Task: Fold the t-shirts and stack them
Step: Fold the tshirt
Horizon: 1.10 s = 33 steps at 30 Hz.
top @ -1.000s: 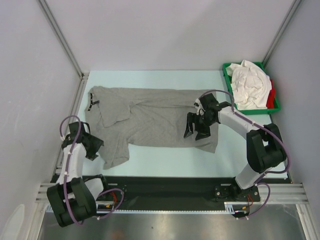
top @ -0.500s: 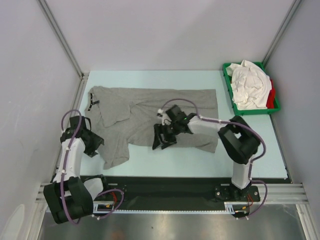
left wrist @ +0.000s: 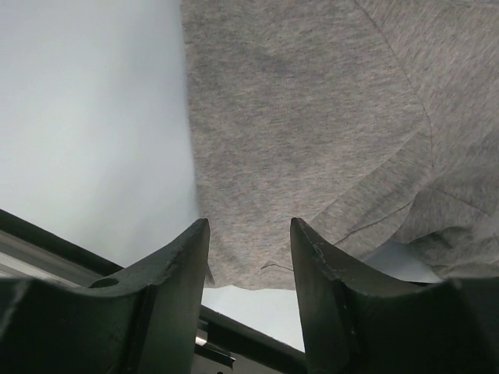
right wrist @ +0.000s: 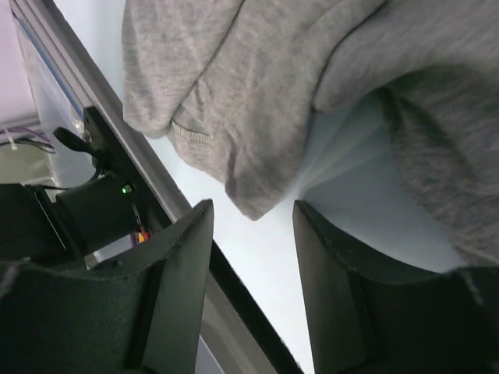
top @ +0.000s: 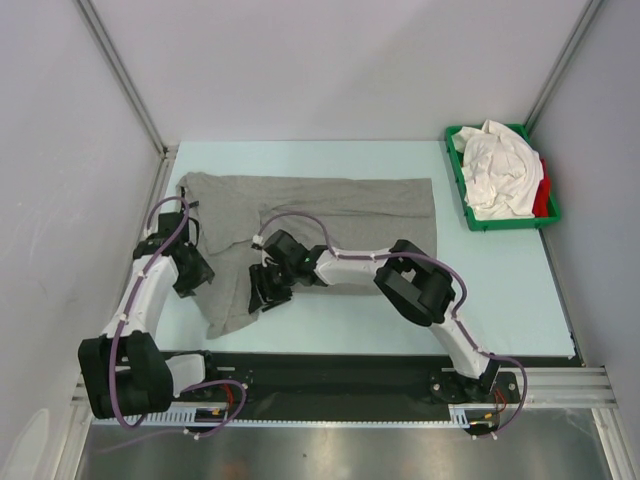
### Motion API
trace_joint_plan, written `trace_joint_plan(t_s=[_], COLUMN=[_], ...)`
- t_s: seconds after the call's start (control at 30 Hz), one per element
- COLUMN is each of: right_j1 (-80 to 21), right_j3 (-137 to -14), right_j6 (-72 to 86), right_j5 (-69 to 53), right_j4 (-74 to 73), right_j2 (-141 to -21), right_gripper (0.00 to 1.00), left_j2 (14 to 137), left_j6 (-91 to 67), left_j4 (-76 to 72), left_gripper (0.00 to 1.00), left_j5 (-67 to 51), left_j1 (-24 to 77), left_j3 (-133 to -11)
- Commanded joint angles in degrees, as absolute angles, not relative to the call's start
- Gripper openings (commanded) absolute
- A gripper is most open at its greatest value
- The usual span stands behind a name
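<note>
**Q:** What is recorded from the overhead view?

**A:** One grey t-shirt [top: 340,215] is entered as spread lengthwise on the table [top: 500,290], unfolded, with its near-left flap, probably a sleeve, rumpled. The left gripper [top: 190,272] is placed at the shirt's left edge. The right gripper [top: 268,290] is reached across the shirt to the same flap. Just beyond the shirt's right end, a green tray [top: 462,190] is noted, holding bunched white t-shirts [top: 498,170] and a red t-shirt [top: 543,195], none yet handled.

**Q:** And the left wrist view?

**A:** The left gripper [left wrist: 248,257] is seen with jaws parted to a middling gap. The grey t-shirt [left wrist: 312,117] lies flat beyond the fingers, and its hem is framed in the gap. Nothing is pinched.

**Q:** The right wrist view?

**A:** The right gripper [right wrist: 253,234] is likewise parted and nothing is clamped. A drooping corner of the grey t-shirt [right wrist: 234,101] is lined up just above the gap, with bare table beside it.

**Q:** Why are they so placed?

**A:** It is judged that the flap is bracketed from both sides so that its edge may be pinched at two points and drawn flat before a first fold. The tray's shirts are presumably left for later.
</note>
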State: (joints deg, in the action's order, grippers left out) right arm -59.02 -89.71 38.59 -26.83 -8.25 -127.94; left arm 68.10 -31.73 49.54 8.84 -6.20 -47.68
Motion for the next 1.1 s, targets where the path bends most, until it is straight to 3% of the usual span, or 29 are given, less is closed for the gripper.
trace_joint_plan(t_s=[0.0, 0.3, 0.43, 0.53, 0.63, 0.8, 0.93, 1.07], right_j1=[-60.9, -62.6, -62.4, -62.0, -61.0, -59.5, -59.2, -59.9], right_j3=[-91.9, -100.5, -99.2, -95.3, -90.8, -86.7, -85.0, -87.3], right_j6=[38.4, 34.9, 34.5, 33.4, 31.8, 27.7, 22.2, 21.4], right_j5=[-19.3, -12.0, -10.2, -7.6, -7.3, -6.3, -7.4, -9.0], right_j4=[-9.8, -22.2, -24.7, -25.1, -24.9, -25.0, -25.0, -24.6], right_j2=[-128.1, -133.3, -132.4, -129.3, -126.1, -122.3, -118.7, -115.8], right_gripper=[0.52, 0.46, 0.25, 0.15, 0.13, 0.16, 0.46, 0.52], left_j2=[67.0, 66.5, 66.5, 66.7, 67.3, 69.5, 69.3, 67.4], left_j6=[-28.8, -28.0, -27.9, -27.9, -27.3, -26.3, -26.8, -28.2], left_j4=[49.0, 47.4, 47.3, 47.3, 46.9, 46.2, 45.8, 46.4], left_gripper=[0.51, 0.51, 0.52, 0.52, 0.54, 0.6, 0.61, 0.58], left_j5=[8.7, 6.9, 6.9, 6.9, 5.5, 2.1, 0.5, -2.2], left_j1=[-5.8, -5.8, -5.7, -5.8, -5.7, -5.7, -5.6, -5.5], left_j3=[-49.7, -49.2, -49.3, -49.3, -49.3, -49.0, -49.0, -47.6])
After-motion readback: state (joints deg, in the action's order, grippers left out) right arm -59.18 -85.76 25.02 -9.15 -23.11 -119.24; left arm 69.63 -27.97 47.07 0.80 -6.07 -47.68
